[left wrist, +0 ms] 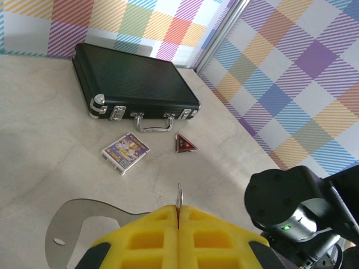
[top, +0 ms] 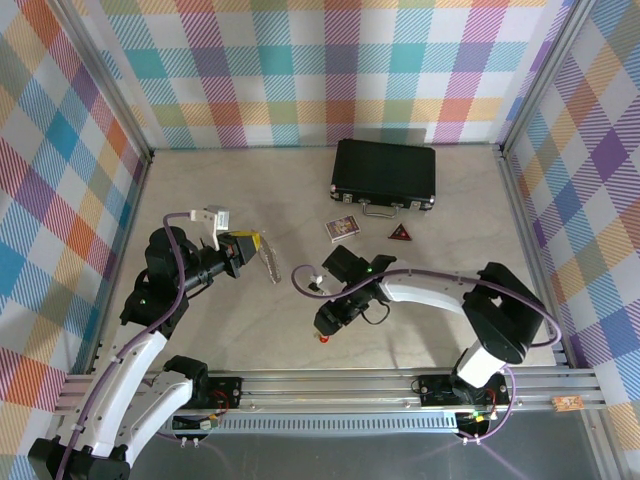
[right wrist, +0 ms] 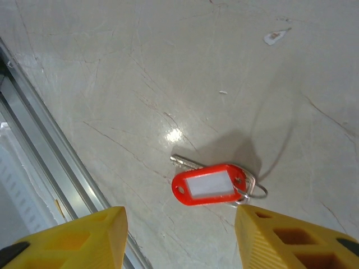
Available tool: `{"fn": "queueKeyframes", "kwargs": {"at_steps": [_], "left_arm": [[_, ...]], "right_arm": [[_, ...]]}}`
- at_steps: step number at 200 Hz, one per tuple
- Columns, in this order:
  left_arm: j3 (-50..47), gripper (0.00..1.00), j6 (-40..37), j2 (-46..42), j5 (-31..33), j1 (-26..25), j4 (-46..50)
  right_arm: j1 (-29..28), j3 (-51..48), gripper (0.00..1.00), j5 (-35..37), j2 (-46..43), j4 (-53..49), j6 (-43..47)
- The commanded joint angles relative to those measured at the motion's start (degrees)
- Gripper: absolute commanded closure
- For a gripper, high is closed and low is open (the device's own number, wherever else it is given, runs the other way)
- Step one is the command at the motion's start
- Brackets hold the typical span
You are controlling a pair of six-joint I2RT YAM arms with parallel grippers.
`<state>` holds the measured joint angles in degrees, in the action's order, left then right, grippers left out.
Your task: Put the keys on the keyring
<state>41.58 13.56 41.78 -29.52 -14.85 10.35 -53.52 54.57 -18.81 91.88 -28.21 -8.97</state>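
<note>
The key (right wrist: 210, 184) has a red plastic tag with a white label, a short silver blade and a small wire loop. It lies flat on the table just ahead of my right gripper (right wrist: 180, 210), whose yellow fingers (right wrist: 84, 238) stand wide open above it, not touching. From above, the key (top: 325, 337) shows as a red speck under the right gripper (top: 330, 320). My left gripper (left wrist: 178, 216) is shut on the keyring (left wrist: 179, 196), a thin silver loop seen edge-on and sticking up between the pads. In the top view the keyring (top: 270, 262) hangs from the left gripper (top: 256, 247).
A black case (top: 385, 172) lies at the back, with a small printed card box (top: 343, 228) and a dark red triangular piece (top: 401, 233) in front of it. The aluminium rail (right wrist: 50, 129) of the table's near edge runs close to the key.
</note>
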Motion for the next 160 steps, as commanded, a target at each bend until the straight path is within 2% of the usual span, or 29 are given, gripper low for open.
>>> {"fn": "queueKeyframes", "kwargs": {"at_steps": [1, 32, 88, 160], "left_arm": [[-0.2, 1.00, 0.6, -1.1, -0.8, 0.9, -3.1], [-0.4, 1.00, 0.5, -1.5, -0.8, 0.9, -3.0], [-0.3, 1.00, 0.5, -1.5, -0.9, 0.9, -3.1], [-0.5, 1.00, 0.7, -1.1, -1.0, 0.9, -3.5]], "right_arm": [[1.2, -1.9, 0.46, 1.1, -2.0, 1.1, -1.6], [4.8, -3.1, 0.43, -1.9, -1.6, 3.6, -3.1], [6.9, -3.3, 0.42, -6.5, 3.3, 7.9, -2.0], [6.6, -4.2, 0.44, -9.5, 5.1, 8.7, -1.9]]}}
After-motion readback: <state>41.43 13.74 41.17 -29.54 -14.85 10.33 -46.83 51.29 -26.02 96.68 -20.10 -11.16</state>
